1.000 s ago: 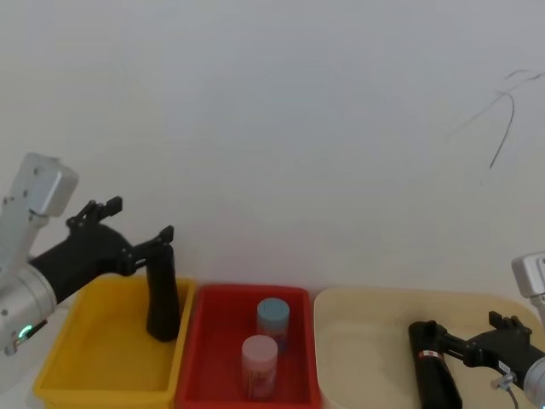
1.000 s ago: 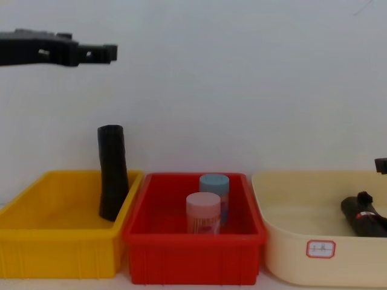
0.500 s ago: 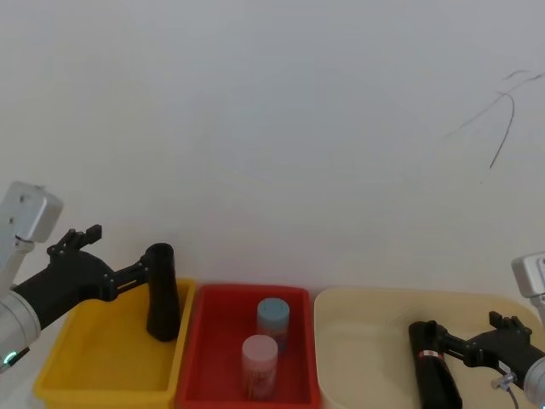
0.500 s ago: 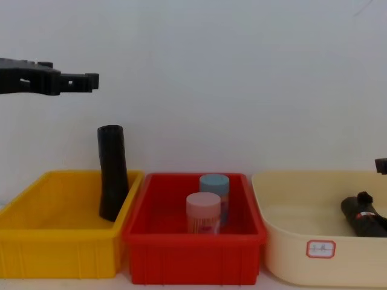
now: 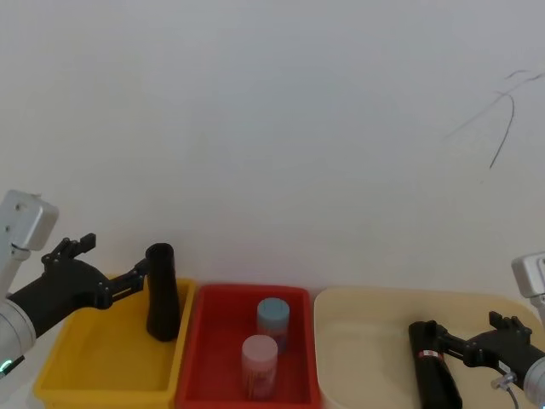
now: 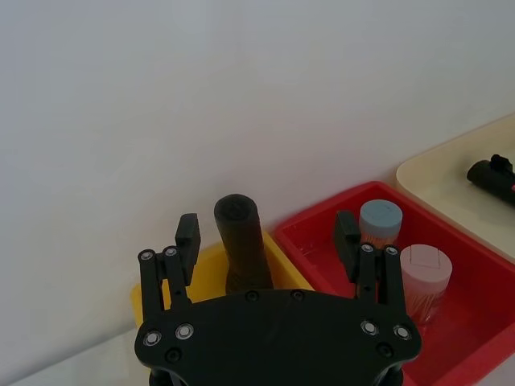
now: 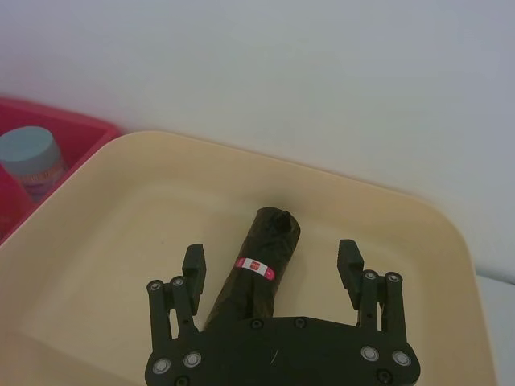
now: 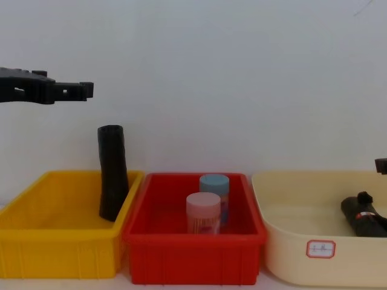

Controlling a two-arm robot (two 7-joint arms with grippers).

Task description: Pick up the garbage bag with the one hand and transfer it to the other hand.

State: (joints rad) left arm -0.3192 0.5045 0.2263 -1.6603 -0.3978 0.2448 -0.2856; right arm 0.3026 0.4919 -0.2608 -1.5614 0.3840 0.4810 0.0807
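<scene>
Black plastic film with a thin red-and-white band, the garbage bag lies on its side in the beige bin, which stands just right of the red bin. The bag rests on the bin floor near the middle, its knotted end pointing toward the wall.

Over it sits the right hand, its jaws spread wide. One finger stands on each side of the bag, with a gap showing between each finger and the film, so the hand grips nothing. From the chest view the bag shows low behind the beige rim, on the far right of the red bin.

On the other side of the red bin, the left hand hangs in the air above the yellow bin, well higher than the red bin's rim. Its jaws are also wide apart and it is empty. A plain black roll stands tilted in the yellow bin, leaning at the corner next to the red bin, below and ahead of that hand.

Inside the red bin stand two jars, a blue-lidded one behind and a pink-lidded one in front, close together.
</scene>
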